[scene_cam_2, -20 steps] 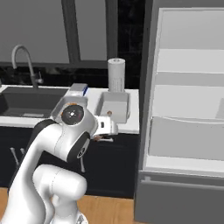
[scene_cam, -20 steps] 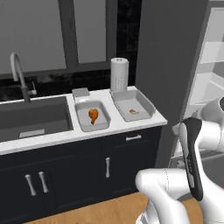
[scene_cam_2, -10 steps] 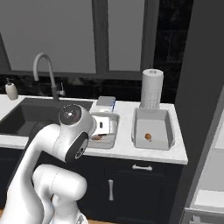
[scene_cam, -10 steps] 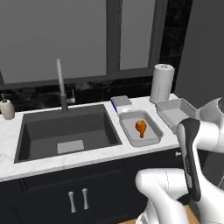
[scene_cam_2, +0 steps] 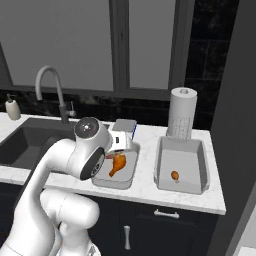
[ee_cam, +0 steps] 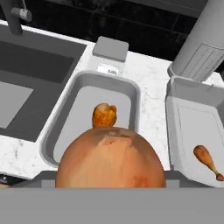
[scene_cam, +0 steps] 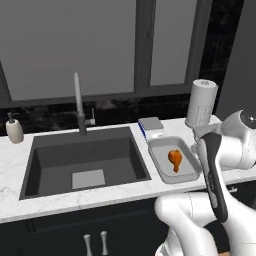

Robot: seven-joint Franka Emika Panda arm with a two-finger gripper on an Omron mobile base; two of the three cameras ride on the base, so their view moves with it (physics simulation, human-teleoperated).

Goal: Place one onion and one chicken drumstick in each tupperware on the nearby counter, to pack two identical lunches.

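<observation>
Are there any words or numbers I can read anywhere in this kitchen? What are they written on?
No text can be read anywhere here.
Small grey box behind the left tupperware: a white label with dark marks, too blurred to read.
Paper towel roll: faint grid lines, no words.
Soap bottle by the sink: no label visible.

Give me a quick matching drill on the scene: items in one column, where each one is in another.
Items:
1. onion
2. paper towel roll
3. soap bottle
4. faucet

Places:
A. behind the sink
B. at the back of the counter, behind the right tupperware
C. in the claw
D. on the counter, left of the sink

Pairs: 1-C, 2-B, 3-D, 4-A
</observation>
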